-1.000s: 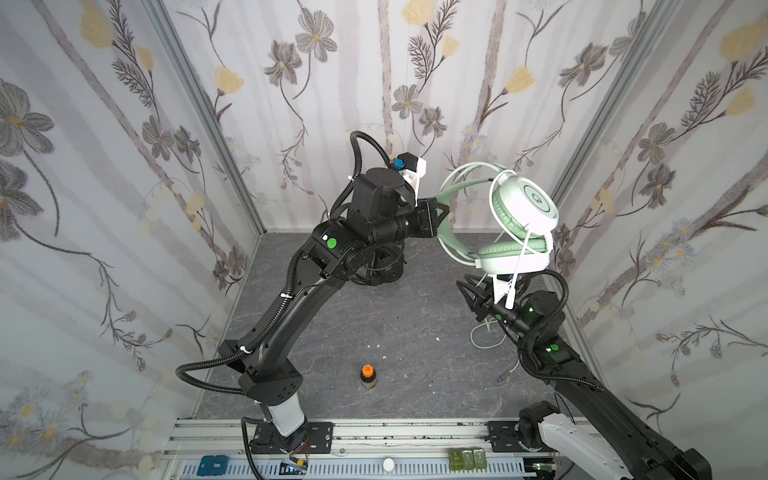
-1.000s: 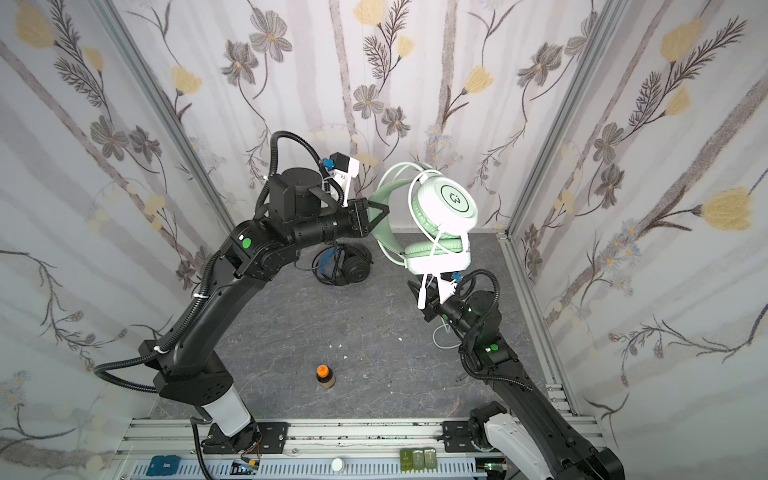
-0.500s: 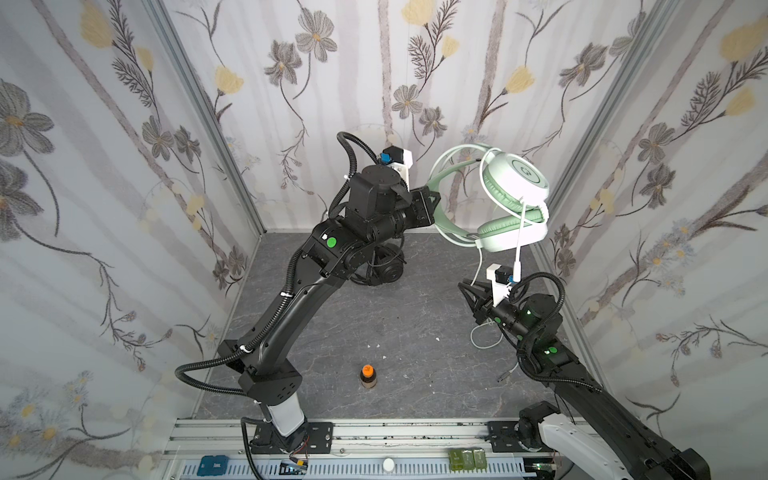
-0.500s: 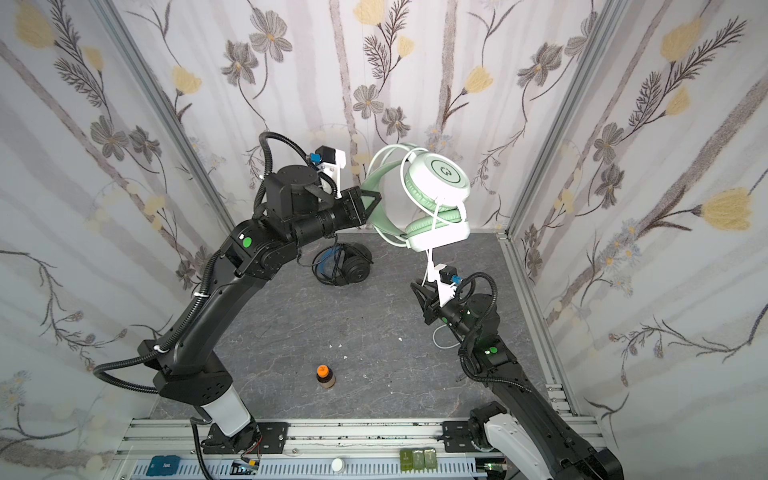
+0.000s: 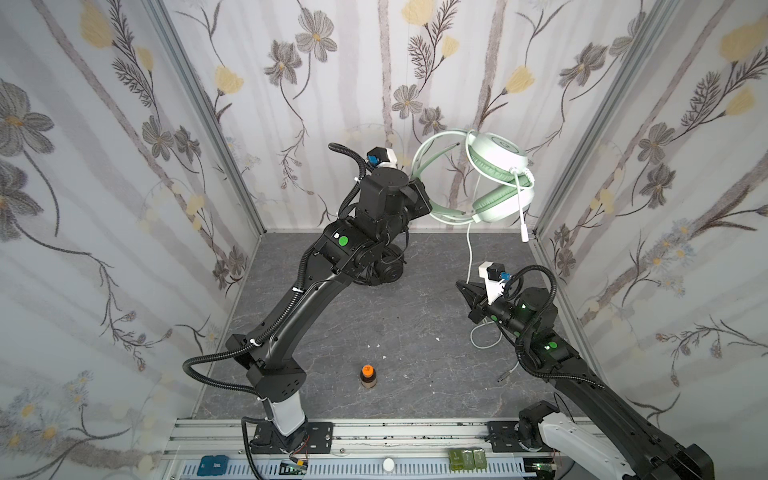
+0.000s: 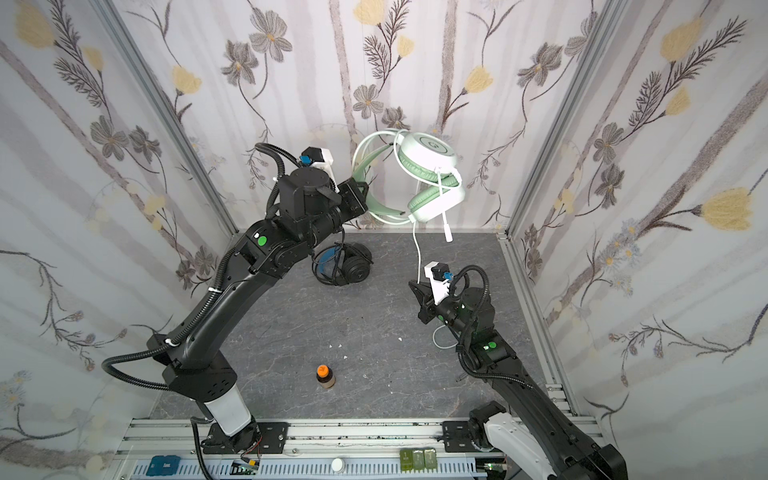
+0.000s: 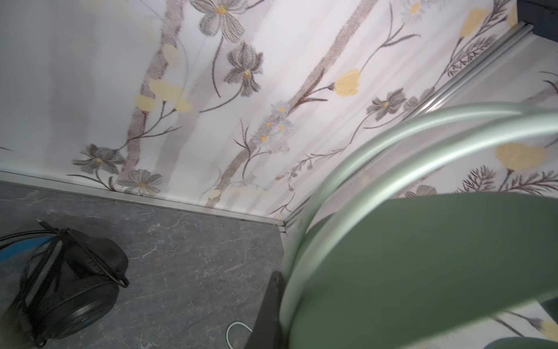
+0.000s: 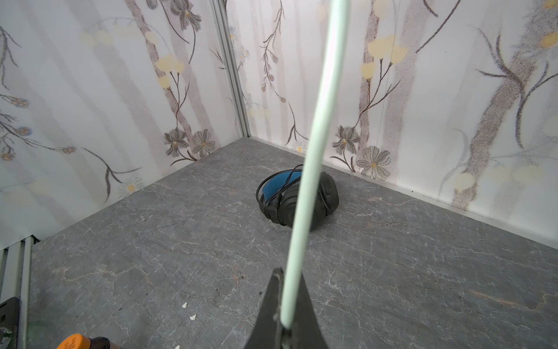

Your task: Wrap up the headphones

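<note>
Headphones: mint-green headset (image 5: 496, 174) is aloft near the back wall (image 5: 374, 83), well clear of the bench (image 5: 374, 324). Left pincer (image 5: 423, 198) is clamped on its headband, with the ear cups hanging out to the right of the grip in both top views. Left wrist view shows the green band (image 7: 422, 256) large and blurred against one dark finger (image 7: 268, 302). White mic boom (image 5: 521, 208) points down from the upper cup.

Pale cable (image 5: 469, 249) drops from the lower cup to the right pincer (image 5: 467, 291), which sits low over the right side of the bench. Right wrist view shows this pincer (image 8: 285, 290) closed tight on the cable (image 8: 314, 136), which runs straight up out of the tips. Past the grip, slack lies in a loop on the bench (image 5: 484, 343).

Black headset (image 6: 345, 266) lies on the bench near the back wall, under the left arm, with black cord wound around it and the blue inner band showing (image 8: 277, 184).

Orange-capped bottle (image 5: 368, 376) stands upright near the front, well apart from both headsets.
</note>
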